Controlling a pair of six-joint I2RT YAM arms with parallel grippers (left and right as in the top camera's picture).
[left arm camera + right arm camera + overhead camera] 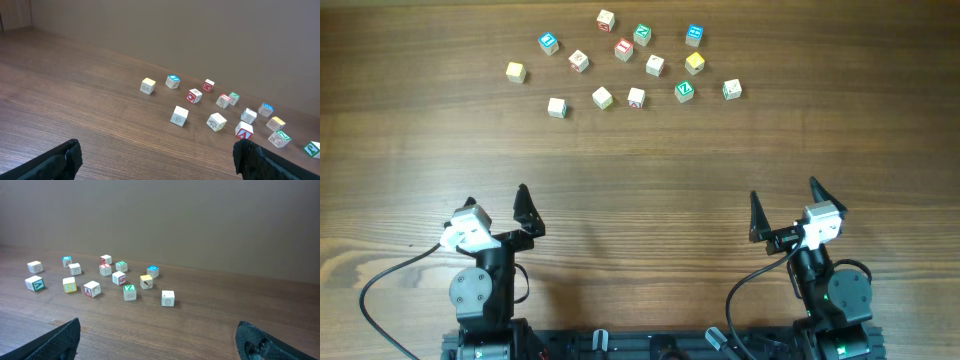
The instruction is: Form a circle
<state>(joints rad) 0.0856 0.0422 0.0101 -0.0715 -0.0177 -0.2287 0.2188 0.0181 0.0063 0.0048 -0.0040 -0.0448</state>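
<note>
Several little wooden letter cubes lie scattered in a loose band at the far side of the table, and no circle of cubes shows. The green-faced Z cube (pixel 684 91) (pixel 279 137) (pixel 129 291) sits right of centre. Pale cream cubes (pixel 602 97) (pixel 556 107) (pixel 655 65) lie around it, apart from each other. My left gripper (pixel 497 197) (pixel 157 150) hangs open over bare wood near the front. On the other side, my right gripper (pixel 783 190) (pixel 157 327) is also open. Neither holds anything, and both are well short of the cubes.
Blue-faced cubes (pixel 548 42) (pixel 694 35), a red-faced cube (pixel 624 49) and a yellow-faced cube (pixel 694 63) sit mixed among the pale ones. Bare wooden table (pixel 640 200) lies between the grippers and the cubes. A wall rises behind the far edge.
</note>
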